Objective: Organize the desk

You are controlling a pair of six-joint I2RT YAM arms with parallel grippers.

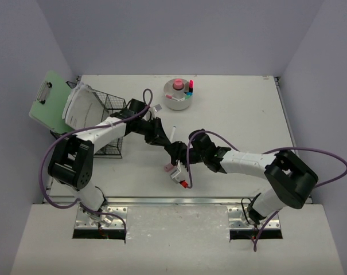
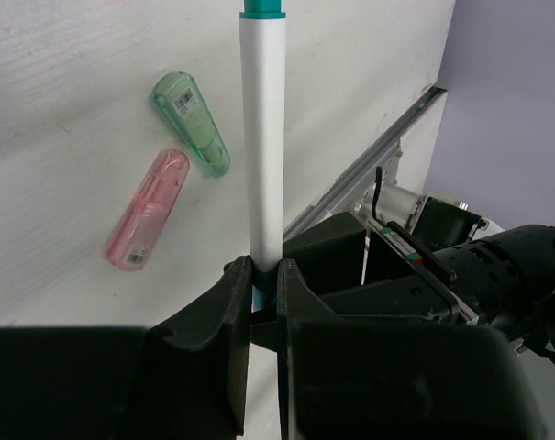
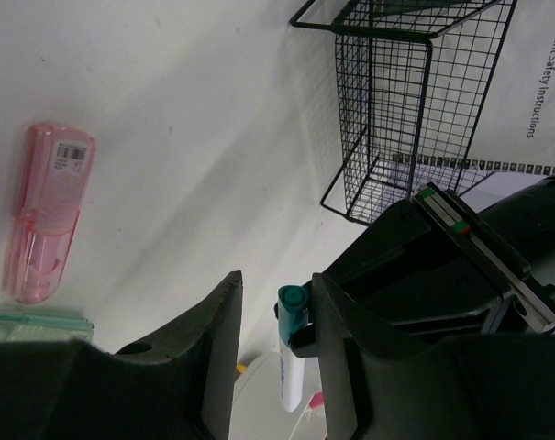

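The desk point(image 1: 242, 109) is an off-white tabletop between lavender walls. My left gripper point(image 1: 171, 148) reaches to the desk's middle and is shut on a white marker with teal ends point(image 1: 174, 133). In the left wrist view the gripper point(image 2: 263, 268) pinches the marker point(image 2: 263, 137) at its lower end. My right gripper point(image 1: 183, 157) faces it, and its open jaws point(image 3: 275, 280) stand either side of the marker's teal end point(image 3: 293, 307) without touching it. A pink case point(image 2: 149, 209) and a green case point(image 2: 192, 124) lie on the desk just below.
A round white holder point(image 1: 178, 94) with pens stands at the back centre. A black wire basket point(image 1: 113, 123) holding papers point(image 1: 84, 106) is at the left, with a green clipboard point(image 1: 47, 100) leaning beside it. A metal rail point(image 1: 173, 200) runs along the front edge.
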